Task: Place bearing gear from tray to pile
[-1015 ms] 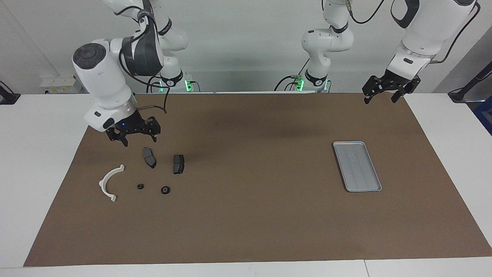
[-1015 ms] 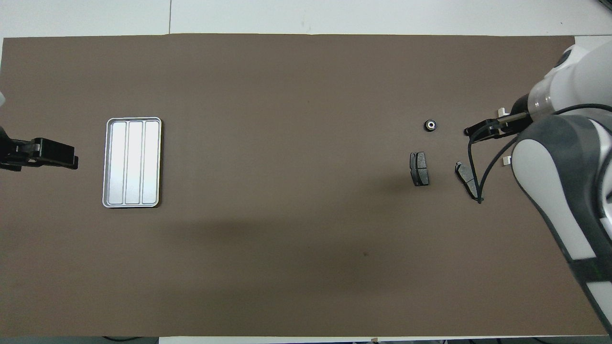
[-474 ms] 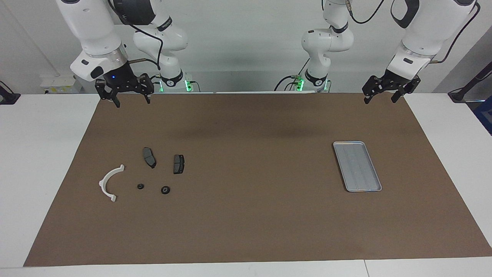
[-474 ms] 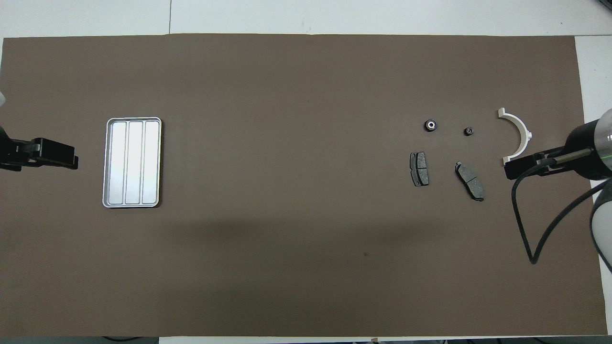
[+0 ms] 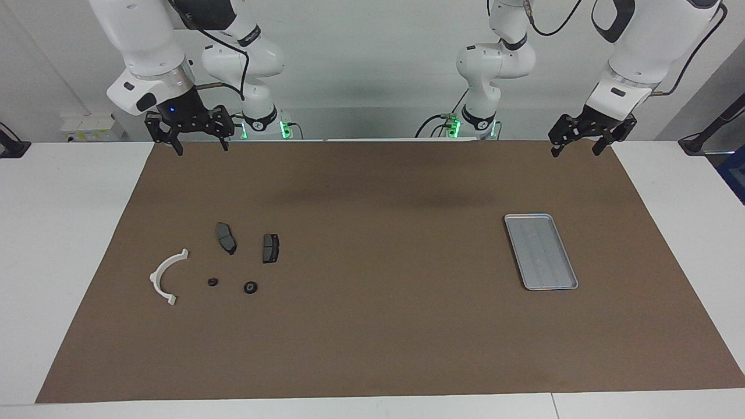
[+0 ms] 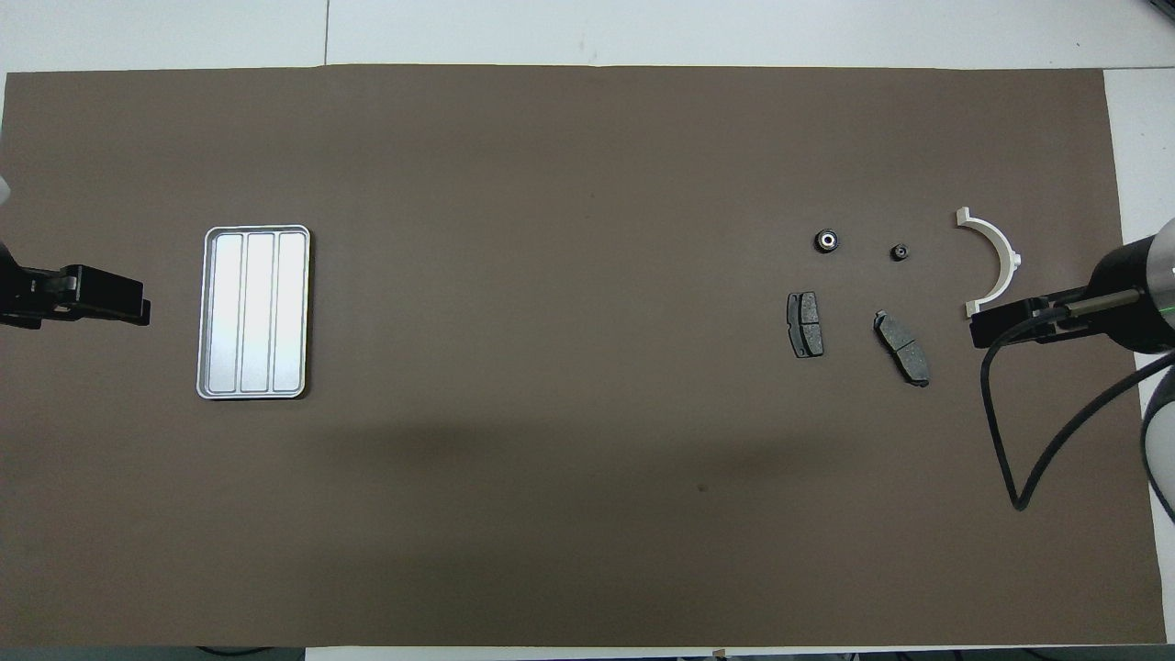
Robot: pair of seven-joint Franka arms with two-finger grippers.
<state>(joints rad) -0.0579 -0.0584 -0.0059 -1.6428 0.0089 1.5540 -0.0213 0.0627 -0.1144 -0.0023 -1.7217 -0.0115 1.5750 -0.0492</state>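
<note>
The silver tray (image 5: 541, 251) (image 6: 254, 312) lies toward the left arm's end of the mat with nothing in it. Toward the right arm's end lies the pile: two dark brake pads (image 5: 226, 237) (image 5: 270, 248), seen from above as pads (image 6: 805, 324) (image 6: 901, 347), and a white arc (image 5: 166, 276) (image 6: 993, 260). The bearing gear (image 5: 251, 287) (image 6: 827, 240), a black ring with a bright centre, rests on the mat just farther from the robots than the pads. My right gripper (image 5: 201, 148) (image 6: 978, 328) hangs open and empty, high over the mat's edge by its base. My left gripper (image 5: 575, 150) (image 6: 138, 308) waits open, raised near its base.
A smaller black round part (image 5: 213, 282) (image 6: 900, 252) lies between the bearing gear and the white arc. The brown mat (image 5: 372, 337) covers most of the white table. A black cable (image 6: 1010, 441) loops down from the right wrist.
The right gripper rose and drew back to its base, uncovering the arc and small round part from above. The left arm and parts stayed put.
</note>
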